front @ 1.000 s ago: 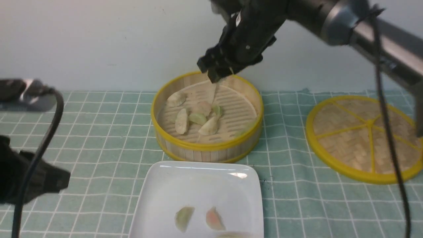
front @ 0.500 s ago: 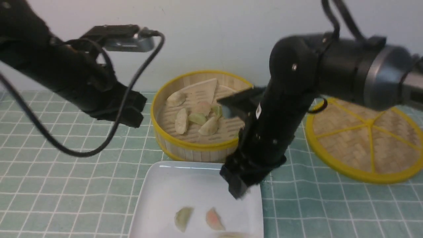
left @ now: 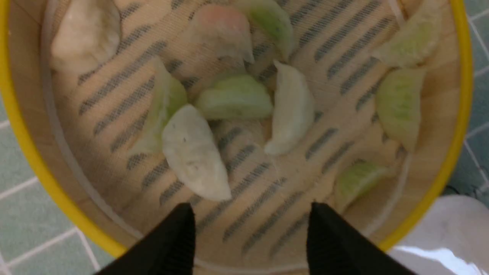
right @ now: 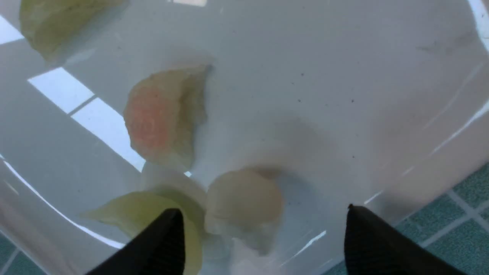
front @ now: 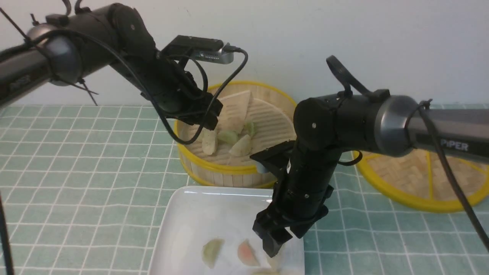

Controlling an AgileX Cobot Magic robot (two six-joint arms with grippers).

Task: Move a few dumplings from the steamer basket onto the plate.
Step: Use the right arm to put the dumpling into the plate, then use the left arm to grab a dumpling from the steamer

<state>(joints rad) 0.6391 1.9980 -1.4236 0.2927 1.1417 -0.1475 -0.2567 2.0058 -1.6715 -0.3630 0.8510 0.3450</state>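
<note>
The steamer basket point(front: 229, 172) stands at the back middle with several dumplings point(front: 228, 136) on its slatted floor. My left gripper point(front: 208, 116) hovers over the basket's left side, open and empty; in the left wrist view point(left: 248, 215) its fingers frame bare slats just short of a white dumpling point(left: 195, 154). The white plate point(front: 198, 221) lies in front of the basket. My right gripper point(front: 273, 246) hangs low over the plate's right part, open. A cream dumpling point(right: 244, 202), blurred, lies between its spread fingers, beside a pink dumpling point(right: 160, 118) and a green dumpling point(right: 141, 212).
The basket's flat woven lid point(front: 420, 179) with yellow spokes lies to the right on the green checked tablecloth point(front: 95, 172). Another green dumpling point(front: 212, 252) lies on the plate's left half. The right arm's elbow partly covers the basket's right rim.
The left arm swung from the table's left side over the basket and opened. The right arm came down from the basket to the plate and opened wider; a cream dumpling now lies there.
</note>
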